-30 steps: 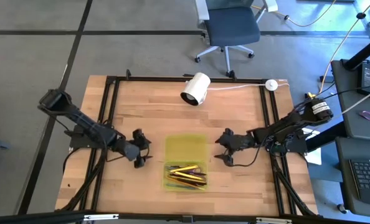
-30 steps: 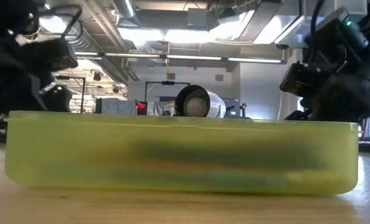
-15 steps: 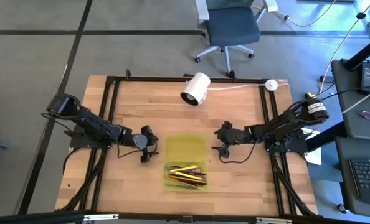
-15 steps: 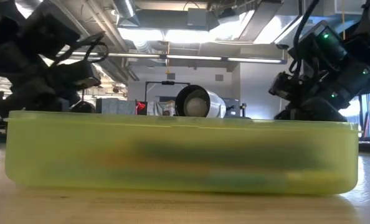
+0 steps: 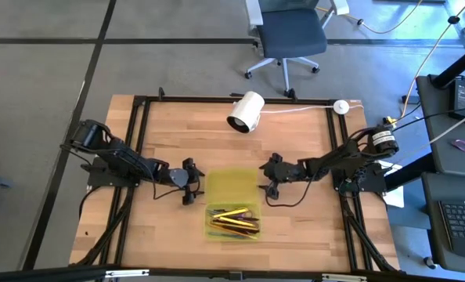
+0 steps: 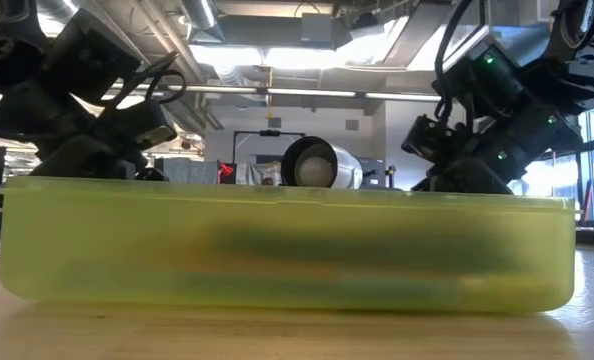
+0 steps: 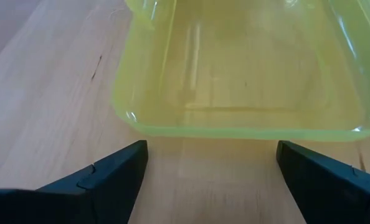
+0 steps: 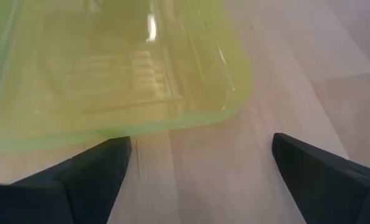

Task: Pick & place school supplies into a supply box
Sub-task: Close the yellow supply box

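- A shallow, see-through yellow-green plastic tray [image 5: 233, 204] with rounded corners sits on the wooden table [image 5: 162, 141], near the table's front edge and about midway across it.
- A bundle of pens and pencils [image 5: 232, 220], yellow, orange and dark, lies along the front half of the tray; the back half is bare plastic.
- From table height the tray [image 6: 287, 250] fills the width of the picture, and its contents show only as blurred dark and yellow bands through the cloudy wall.
- The left gripper [image 5: 192, 178] now sits just beside the tray's left edge, fingers spread wide and holding nothing. A second ago it was farther left and a little nearer the front, clearly apart from the tray.
- The left wrist camera shows the two dark fingers [image 7: 104, 177] spread just short of the tray's edge [image 7: 235, 74], low over the wood.
- The right gripper [image 5: 268, 178] is likewise wide open and empty, close to the tray's right edge. It too has moved inward since a second ago.
- The right wrist camera shows the smooth, glossy tray wall [image 8: 116, 74] right ahead of its fingers [image 8: 88, 174].
- The tray and pencils have not moved.
- A white cylinder [image 5: 246, 112] with a cable lies near the table's back edge, on pale wood planks with a black metal frame.
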Tool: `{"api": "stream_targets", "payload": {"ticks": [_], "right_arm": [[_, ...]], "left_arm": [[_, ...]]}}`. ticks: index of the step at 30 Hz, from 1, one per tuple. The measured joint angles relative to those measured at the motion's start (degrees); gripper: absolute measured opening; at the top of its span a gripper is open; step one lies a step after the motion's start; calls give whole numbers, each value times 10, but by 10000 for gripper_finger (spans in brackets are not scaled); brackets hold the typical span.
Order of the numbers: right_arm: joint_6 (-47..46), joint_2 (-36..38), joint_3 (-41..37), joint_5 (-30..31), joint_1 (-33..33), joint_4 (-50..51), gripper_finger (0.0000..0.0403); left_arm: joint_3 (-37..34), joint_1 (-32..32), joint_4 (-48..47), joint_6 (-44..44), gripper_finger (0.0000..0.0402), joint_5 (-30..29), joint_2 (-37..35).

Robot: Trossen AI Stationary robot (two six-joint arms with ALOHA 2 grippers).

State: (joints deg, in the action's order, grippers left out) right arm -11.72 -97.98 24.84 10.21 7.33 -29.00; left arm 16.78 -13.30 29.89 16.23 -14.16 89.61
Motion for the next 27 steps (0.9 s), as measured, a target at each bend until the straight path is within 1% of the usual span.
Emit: {"api": "stream_targets", "payload": {"ticks": [3,14,17,20,25,27], "right_arm": [[0,0,0,-19,1,1,393],[29,-2,-2,-20,-3,-19,393],[45,-3,-3,-39,-4,-30,393],[47,-3,-2,-42,-4,-32,393],[49,-3,-2,-47,-4,-30,393],[57,-3,-2,-57,-4,-30,393]], "left_arm": [[0,0,1,5,348,4,0],[-1,1,14,-31,348,-4,2],[-1,9,18,-26,348,6,2],[-1,19,21,-26,348,22,2],[-2,29,41,-45,348,31,3],[-2,32,43,-48,348,32,3]]}}
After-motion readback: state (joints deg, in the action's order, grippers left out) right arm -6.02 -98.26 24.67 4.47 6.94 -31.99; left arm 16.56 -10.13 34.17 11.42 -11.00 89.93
